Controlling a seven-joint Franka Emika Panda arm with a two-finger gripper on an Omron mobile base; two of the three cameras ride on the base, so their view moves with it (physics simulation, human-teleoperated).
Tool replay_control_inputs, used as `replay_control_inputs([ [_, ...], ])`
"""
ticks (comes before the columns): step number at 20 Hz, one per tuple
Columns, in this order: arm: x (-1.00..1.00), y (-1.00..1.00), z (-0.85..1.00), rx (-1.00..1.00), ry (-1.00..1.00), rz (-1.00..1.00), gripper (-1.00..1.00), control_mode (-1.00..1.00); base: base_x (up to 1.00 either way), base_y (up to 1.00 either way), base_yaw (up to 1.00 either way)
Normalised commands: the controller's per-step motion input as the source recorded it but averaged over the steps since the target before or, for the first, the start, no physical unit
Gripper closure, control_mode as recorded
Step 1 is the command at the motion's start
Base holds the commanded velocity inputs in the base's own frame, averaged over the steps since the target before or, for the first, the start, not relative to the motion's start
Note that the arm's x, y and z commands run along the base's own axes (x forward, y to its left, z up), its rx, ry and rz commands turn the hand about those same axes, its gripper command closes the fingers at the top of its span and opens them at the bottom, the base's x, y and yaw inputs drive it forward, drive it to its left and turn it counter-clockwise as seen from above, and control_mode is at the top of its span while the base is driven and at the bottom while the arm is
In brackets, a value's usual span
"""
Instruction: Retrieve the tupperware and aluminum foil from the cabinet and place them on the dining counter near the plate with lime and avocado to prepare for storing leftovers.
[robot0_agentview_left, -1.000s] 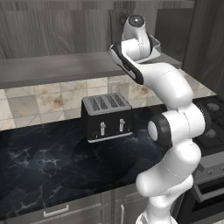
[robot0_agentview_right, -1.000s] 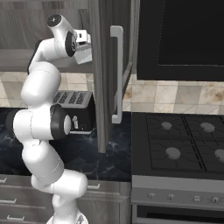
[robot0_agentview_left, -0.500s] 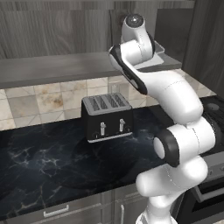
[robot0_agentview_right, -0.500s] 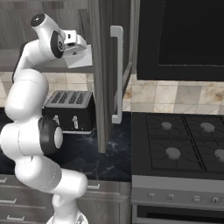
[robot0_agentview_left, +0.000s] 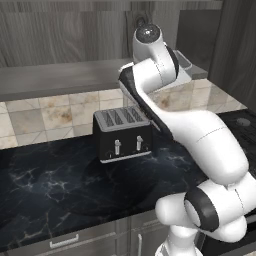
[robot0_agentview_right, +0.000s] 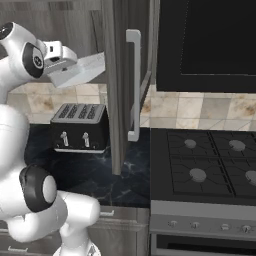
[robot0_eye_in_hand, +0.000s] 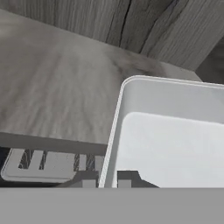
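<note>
Left base view: white arm rising from the lower right corner, elbow bent over the marble worktop (robot0_agentview_left: 50, 185), forearm slanting up and left past the black toaster (robot0_agentview_left: 122, 134), wrist doubled back at the front edge of the cabinet (robot0_agentview_left: 60, 45) shelf board, hand turned away to the right with the grey-white tupperware (robot0_agentview_left: 183, 61) peeking out behind it, level with that board's right end. Right base view: arm stacked along the left edge, wrist bent at the top left corner, gripper (robot0_agentview_right: 64, 64) pointing right and clenched on the tupperware (robot0_agentview_right: 80, 70), which hangs tilted in the air in front of the shelf, above the toaster (robot0_agentview_right: 80, 127) and just left of the open cabinet door (robot0_agentview_right: 117, 85) with its pale handle; cooktop (robot0_agentview_right: 210, 165) at the right, well apart. Hand view: fingertips (robot0_eye_in_hand: 124, 178) at the bottom edge, pinched on the near rim of the tupperware (robot0_eye_in_hand: 170, 144), one inside the wall and one outside; tub's pale hollow spreading to the right, wood-grain shelf board (robot0_eye_in_hand: 57, 100) lying to its left and behind, toaster slots (robot0_eye_in_hand: 48, 164) below the board's front edge.
</note>
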Motion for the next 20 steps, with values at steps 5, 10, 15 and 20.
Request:
replay_control_inputs([
  [5,-1.00,0.01,0.00,0.00,0.00,-0.01,1.00,-1.00,0.00,0.00,0.00],
  [10,-1.00,0.00,-0.14,0.03,0.01,0.00,1.00,-1.00,0.00,0.00,0.00],
  [15,-1.00,0.00,-0.31,0.01,0.13,0.00,1.00,-1.00,0.00,0.00,0.00],
  [20,-0.84,-0.03,-0.27,0.01,0.19,0.02,1.00,-1.00,0.00,0.00,0.00],
])
